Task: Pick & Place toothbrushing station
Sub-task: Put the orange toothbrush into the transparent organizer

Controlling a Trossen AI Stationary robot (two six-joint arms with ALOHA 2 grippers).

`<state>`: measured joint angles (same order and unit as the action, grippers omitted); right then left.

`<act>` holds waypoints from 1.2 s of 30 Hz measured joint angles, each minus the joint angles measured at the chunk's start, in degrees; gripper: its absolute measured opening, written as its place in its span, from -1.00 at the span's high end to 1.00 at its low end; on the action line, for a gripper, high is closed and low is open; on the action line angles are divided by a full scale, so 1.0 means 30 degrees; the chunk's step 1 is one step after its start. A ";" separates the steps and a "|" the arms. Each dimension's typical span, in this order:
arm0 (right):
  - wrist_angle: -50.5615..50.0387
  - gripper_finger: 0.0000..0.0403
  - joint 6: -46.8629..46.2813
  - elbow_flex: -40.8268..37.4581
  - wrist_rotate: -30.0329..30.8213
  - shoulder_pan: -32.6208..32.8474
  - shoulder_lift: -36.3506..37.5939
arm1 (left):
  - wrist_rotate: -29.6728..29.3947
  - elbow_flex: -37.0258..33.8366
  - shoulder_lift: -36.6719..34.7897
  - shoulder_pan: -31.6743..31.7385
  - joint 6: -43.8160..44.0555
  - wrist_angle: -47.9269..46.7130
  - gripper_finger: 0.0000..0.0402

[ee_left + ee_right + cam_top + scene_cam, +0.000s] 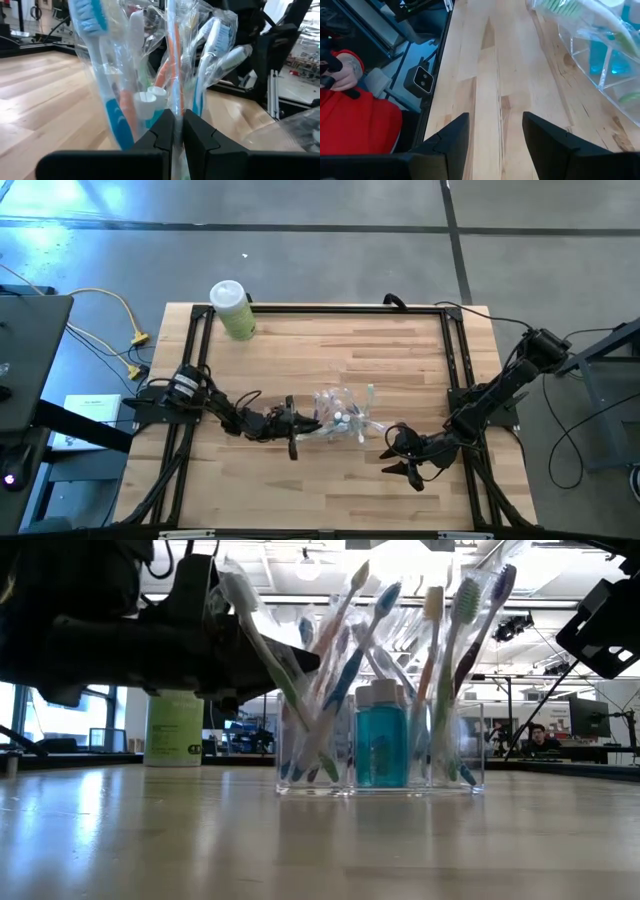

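Note:
A clear organizer (342, 420) (380, 750) stands mid-table. It holds several toothbrushes and small blue bottles (381, 745). My left gripper (296, 426) (176, 137) reaches in level from the table's left, right beside the organizer, shut on a wrapped toothbrush (262, 645). That brush slants down toward the organizer's left compartment; whether its lower end is inside, I cannot tell. My right gripper (405, 462) (495, 142) hovers open over bare wood, on the near-right side of the organizer (600, 60), with nothing between its fingers. My left gripper pinches the toothbrush's thin handle (175, 112) and its clear wrapper between the two fingers (162, 132). The fingers come level from the table's left and lie across the handle. The brush stands tilted, head up above the fingers (228, 580).
A light green bottle with a white cap (232, 310) (175, 728) stands at the table's far left. A black frame (320, 308) borders the table. A person's red sleeve (355, 120) shows beyond the table's edge in the right wrist view. Bare wood lies along the near side.

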<state>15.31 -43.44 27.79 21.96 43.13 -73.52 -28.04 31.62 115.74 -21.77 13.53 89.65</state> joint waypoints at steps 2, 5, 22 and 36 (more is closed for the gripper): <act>0.0000 0.13 0.0000 0.0000 0.0000 0.0000 0.0000 | -0.0343 -0.0001 0.0000 -0.0169 -0.0115 -0.0020 0.92; 0.0000 0.13 0.0003 0.0000 0.0000 0.0000 0.0000 | -0.0356 -0.0008 0.0000 -0.0213 -0.0489 -0.0055 0.92; 0.0000 0.13 0.0058 0.0000 0.0138 0.0000 0.0000 | -0.0071 0.0006 -0.0034 -0.0320 -0.4246 -0.1613 0.77; 0.0000 0.13 0.0058 0.0000 0.0138 -0.0004 0.0000 | -0.0312 -0.0023 -0.0247 -0.0570 -0.5511 -0.0970 0.58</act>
<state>15.31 -43.27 27.79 22.37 43.12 -73.52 -28.97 31.55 115.00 -23.48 -3.00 86.74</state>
